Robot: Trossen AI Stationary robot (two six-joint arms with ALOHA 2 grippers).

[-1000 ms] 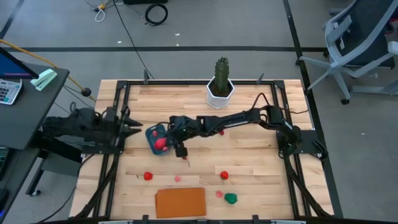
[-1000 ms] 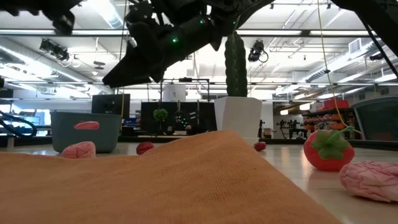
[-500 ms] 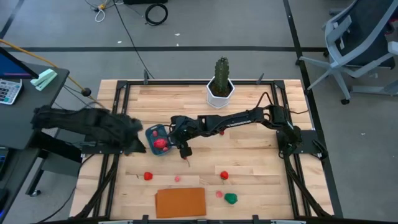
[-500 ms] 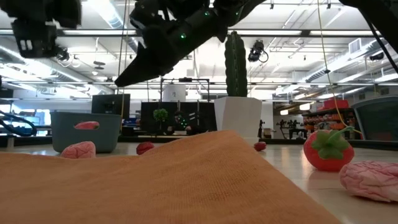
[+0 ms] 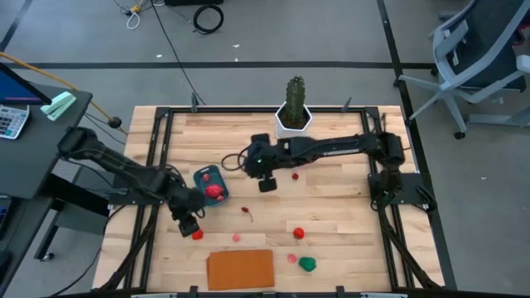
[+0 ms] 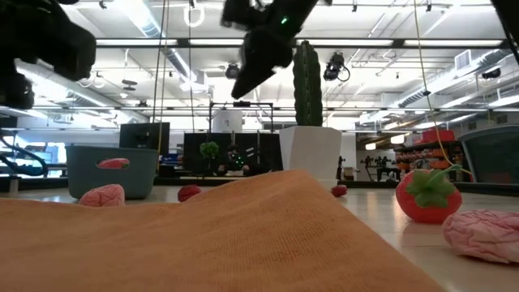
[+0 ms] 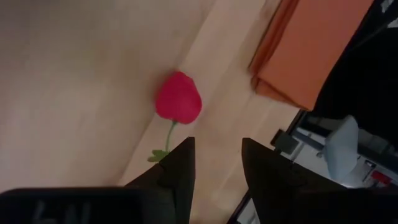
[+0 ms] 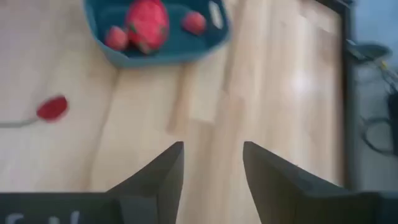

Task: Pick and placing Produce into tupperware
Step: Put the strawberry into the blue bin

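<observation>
The left pincer (image 5: 189,225) hangs at the lower left of the worktop (image 5: 331,207), its fingers (image 7: 177,171) apart and empty, with a red produce piece (image 5: 197,234) just below it. The right pincer (image 5: 267,180) hovers at the middle of the high view, also parted and holding nothing; the teal tupperware (image 5: 204,176) lies well to its left.

In the right wrist view the tupperware holds three red pieces. Loose on the worktop I count seven more: five red or pink, one dark red with a stem (image 5: 245,210) and one green (image 5: 307,264). One orange cloth (image 5: 240,270) lies at the bottom edge and one cactus (image 5: 294,93) at the top.
</observation>
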